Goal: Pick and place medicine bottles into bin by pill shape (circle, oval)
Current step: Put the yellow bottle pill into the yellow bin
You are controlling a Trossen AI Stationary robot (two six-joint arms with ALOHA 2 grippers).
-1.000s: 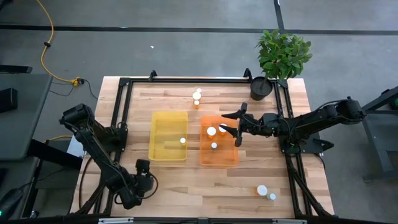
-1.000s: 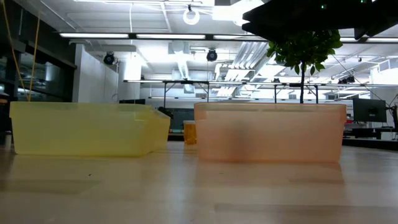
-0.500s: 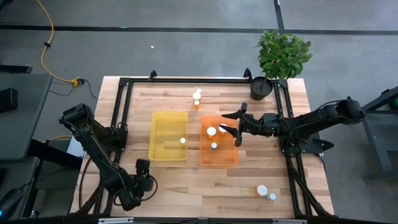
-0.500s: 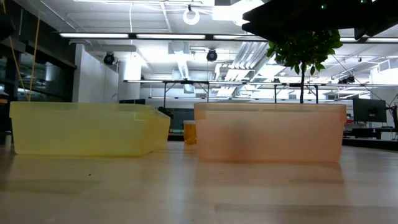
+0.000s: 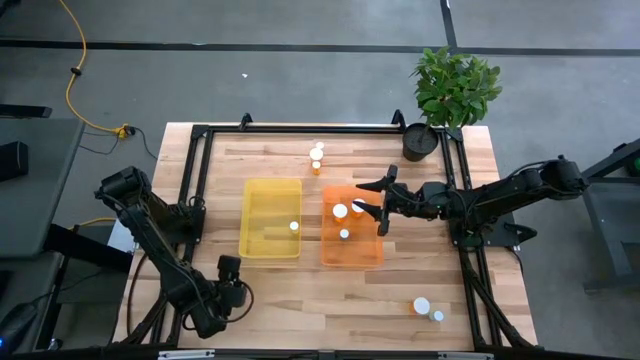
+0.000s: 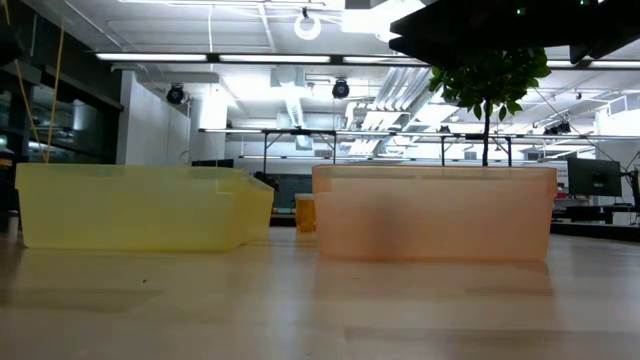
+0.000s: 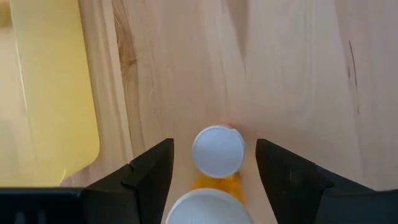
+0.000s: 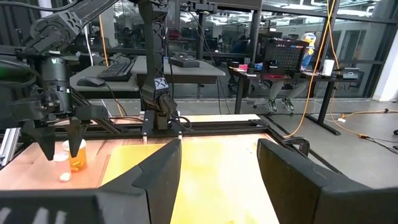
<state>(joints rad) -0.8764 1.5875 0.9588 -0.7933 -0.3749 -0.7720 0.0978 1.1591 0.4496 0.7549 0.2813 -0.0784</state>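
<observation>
On the tabletop, by the left arm: two medicine bottles [image 7: 217, 152] stand close together just off a corner of the yellow bin [image 5: 271, 217], white caps up, so they can be taken from above.
Left end effector [image 7: 214, 165]: it is lowered over this pair, with the farther cap lying clear in the gap and the nearer, wider cap filling most of it. Whether it has closed on either bottle cannot be told.
Orange bin [image 5: 352, 250]: three white caps show inside it, which suggests bottles already sorted there by pill shape.
Yellow bin: it holds a single cap near its edge facing the orange bin, so it appears to be the bin for the other shape.
Right end effector [image 5: 372, 207]: it hangs over the orange bin on the plant side, spread wide and holding nothing, a level, still pose that fits waiting.
Far bottles [image 5: 316, 158]: a small cluster waits on the wood beyond the two bins.
Near bottles [image 5: 422, 306]: two more sit well apart from the bins toward the right arm's front corner, within its likely reach.
Potted plant [image 5: 452, 88]: it stands at the far right corner, away from the sorting.
</observation>
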